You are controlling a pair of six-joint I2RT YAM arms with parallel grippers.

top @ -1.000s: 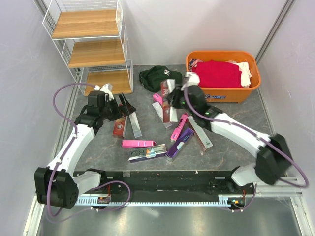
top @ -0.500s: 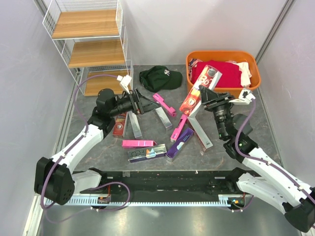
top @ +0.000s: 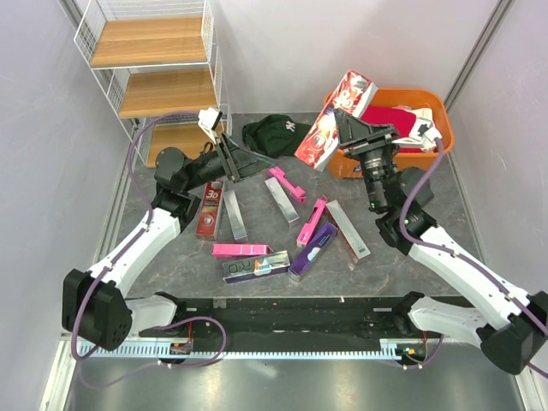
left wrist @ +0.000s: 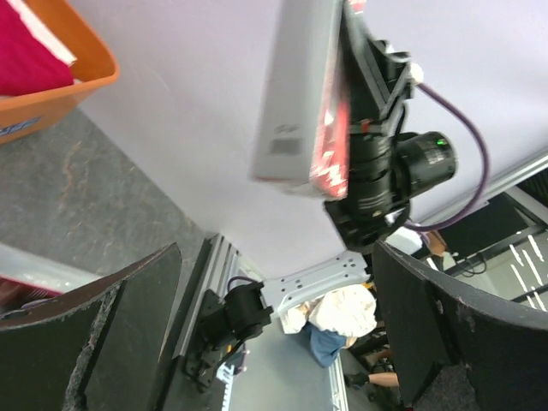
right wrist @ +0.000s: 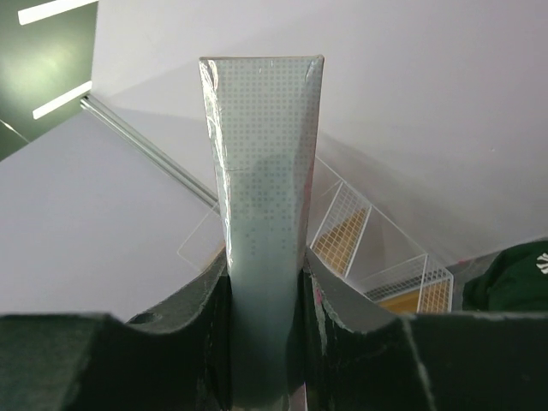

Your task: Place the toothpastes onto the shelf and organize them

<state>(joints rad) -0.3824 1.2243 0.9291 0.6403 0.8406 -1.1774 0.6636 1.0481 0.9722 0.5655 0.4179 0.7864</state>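
My right gripper (top: 347,127) is shut on a dark red and white toothpaste box (top: 334,118) and holds it high in the air in front of the orange tub. The box stands between the jaws in the right wrist view (right wrist: 261,214), and shows in the left wrist view (left wrist: 304,94). My left gripper (top: 250,161) is open and empty, raised and pointing right toward the held box. Several toothpaste boxes lie on the table, among them a red one (top: 208,211), a pink one (top: 241,250) and a purple one (top: 313,248). The white wire shelf (top: 154,77) stands at the back left, its boards bare.
An orange tub (top: 428,154) with red and white cloth stands at the back right. A dark green cap (top: 276,133) lies between shelf and tub. Grey walls close in on both sides.
My right arm has lifted the red and white box higher and toward the tub. My left gripper has risen and swung right, staying open.
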